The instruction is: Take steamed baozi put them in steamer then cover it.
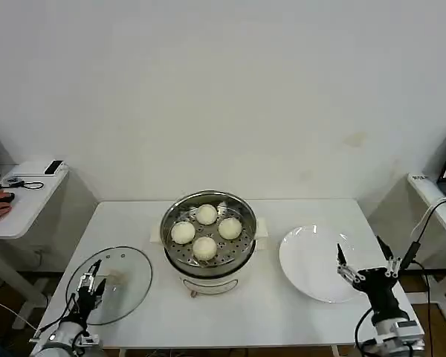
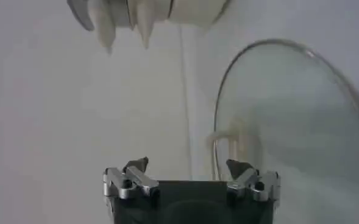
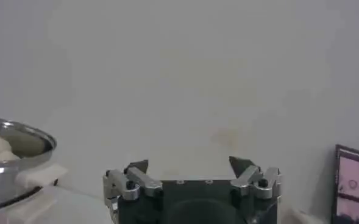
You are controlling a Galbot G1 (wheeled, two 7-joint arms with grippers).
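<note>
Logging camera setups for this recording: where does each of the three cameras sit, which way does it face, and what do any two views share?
Head view: high on the robot, looking down at the table; steamer with four baozi, left gripper at the cover, right gripper by the plate.
Left wrist view: low, facing the cover; left gripper open.
Right wrist view: low, facing the wall; right gripper open.
Shared: the steamer, head and right wrist.

Bright even light, soft shadows, wrist views hazy — glass cover point(image 2: 301, 115) blurred
</note>
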